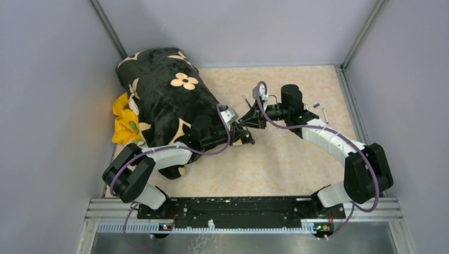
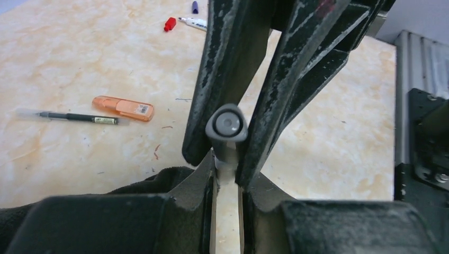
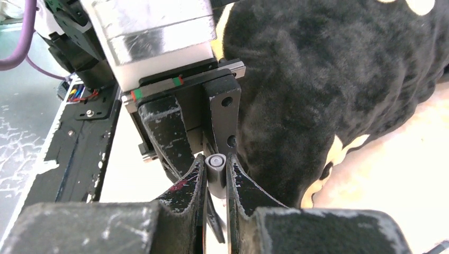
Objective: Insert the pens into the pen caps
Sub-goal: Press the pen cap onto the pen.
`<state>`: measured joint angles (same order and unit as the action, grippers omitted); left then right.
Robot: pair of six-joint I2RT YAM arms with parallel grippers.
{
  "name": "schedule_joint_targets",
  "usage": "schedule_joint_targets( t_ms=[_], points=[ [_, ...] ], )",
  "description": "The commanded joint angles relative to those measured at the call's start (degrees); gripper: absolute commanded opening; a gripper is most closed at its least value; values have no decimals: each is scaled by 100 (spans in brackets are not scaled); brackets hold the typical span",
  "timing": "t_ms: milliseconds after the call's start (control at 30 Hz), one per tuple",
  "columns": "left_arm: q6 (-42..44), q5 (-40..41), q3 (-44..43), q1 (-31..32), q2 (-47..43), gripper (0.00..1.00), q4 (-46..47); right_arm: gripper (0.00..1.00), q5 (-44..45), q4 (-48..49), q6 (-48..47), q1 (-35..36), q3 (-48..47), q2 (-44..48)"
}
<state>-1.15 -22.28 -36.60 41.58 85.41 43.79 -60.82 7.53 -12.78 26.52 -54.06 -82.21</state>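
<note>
My two grippers meet tip to tip over the middle of the table. My left gripper [image 2: 227, 177] is shut on a white-barrelled pen [image 2: 226, 211]. A greyish pen cap [image 2: 227, 126] sits on that pen's far end, and the right gripper's fingers [image 2: 212, 79] clamp it from either side. In the right wrist view my right gripper [image 3: 215, 174] is shut on the same grey cap [image 3: 216, 168]. From above, the left gripper [image 1: 241, 133] and right gripper [image 1: 254, 117] touch. An orange marker [image 2: 124, 107], a thin dark pen [image 2: 74, 117], another white marker [image 2: 193, 22], a red cap [image 2: 169, 24] and a purple cap [image 2: 195, 6] lie loose.
A black plush cushion with cream flowers [image 1: 164, 95] fills the table's left side, right beside the left arm, with a yellow cloth [image 1: 124, 121] behind it. Metal rails edge the table on the right [image 1: 352, 106]. A black base plate [image 1: 238, 206] runs along the near edge.
</note>
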Motion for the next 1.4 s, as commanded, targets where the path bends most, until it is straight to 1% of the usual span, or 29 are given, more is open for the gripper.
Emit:
schedule_joint_targets(
  t_ms=[0,33,100,167,200,267,333,400,433,500,567,633,700,800,867,967,1000,1100,1167,1333,1367],
  points=[
    [-893,-588,-344,-843,-787,0,2476,0,-550,-2062,246,60,536,-148],
    [-1287,-1059,-325,-1034,-758,0,2716,0,-763,-2078,230,62,537,-136],
    [-2027,-1907,-271,-1341,-601,0,3490,0,-1207,-2078,215,70,538,-157],
    [-2628,-2567,-374,-1523,-395,0,4025,0,-1566,-2088,206,96,529,-155],
    [-2824,-2855,-524,-1568,-298,0,4149,0,-1723,-2155,124,125,516,-155],
    [-3025,-3367,-749,-1632,-140,0,4216,0,-2107,-2293,6,155,478,-131],
    [-3036,-3619,-988,-1695,-47,0,4102,0,-2346,-2249,34,181,504,-77],
    [-2911,-3705,-1158,-1708,-8,0,3944,0,-2607,-1769,494,201,678,-17],
    [-2804,-3658,-1210,-1711,-4,0,3812,0,-2683,-1130,914,205,791,16],
    [-2561,-3564,-1302,-1687,14,0,3666,0,-2606,-516,1527,219,947,57],
    [-2203,-3141,-1299,-1608,11,0,3476,0,-2215,-578,1529,230,938,71],
    [-1430,-2336,-1143,-1334,-156,0,2926,0,-1709,-662,1508,222,904,59],
    [-735,-1473,-1099,-965,-273,0,2434,0,-1390,-562,1655,221,933,67],
    [-135,-377,-953,-449,-264,0,2559,0,-1116,-222,1990,203,1036,80],
    [240,357,-885,-225,-261,0,2699,0,-877,-300,1975,195,1019,49],
    [545,1206,-835,-116,-282,0,2883,0,-376,-712,1741,119,905,-13],
    [576,1358,-828,-121,-306,0,2894,0,-242,-740,1701,77,891,-30],
    [543,1422,-807,-141,-396,0,2800,0,-42,-932,1616,-80,869,41],
    [441,1211,-734,-142,-445,0,2746,0,-141,-864,1636,-192,884,202],
    [137,64,-403,-137,-363,0,2644,0,-491,-893,1439,-567,786,573],
    [-49,-241,-345,-135,-326,0,2614,0,-537,-946,1357,-657,752,680]
  ],
)
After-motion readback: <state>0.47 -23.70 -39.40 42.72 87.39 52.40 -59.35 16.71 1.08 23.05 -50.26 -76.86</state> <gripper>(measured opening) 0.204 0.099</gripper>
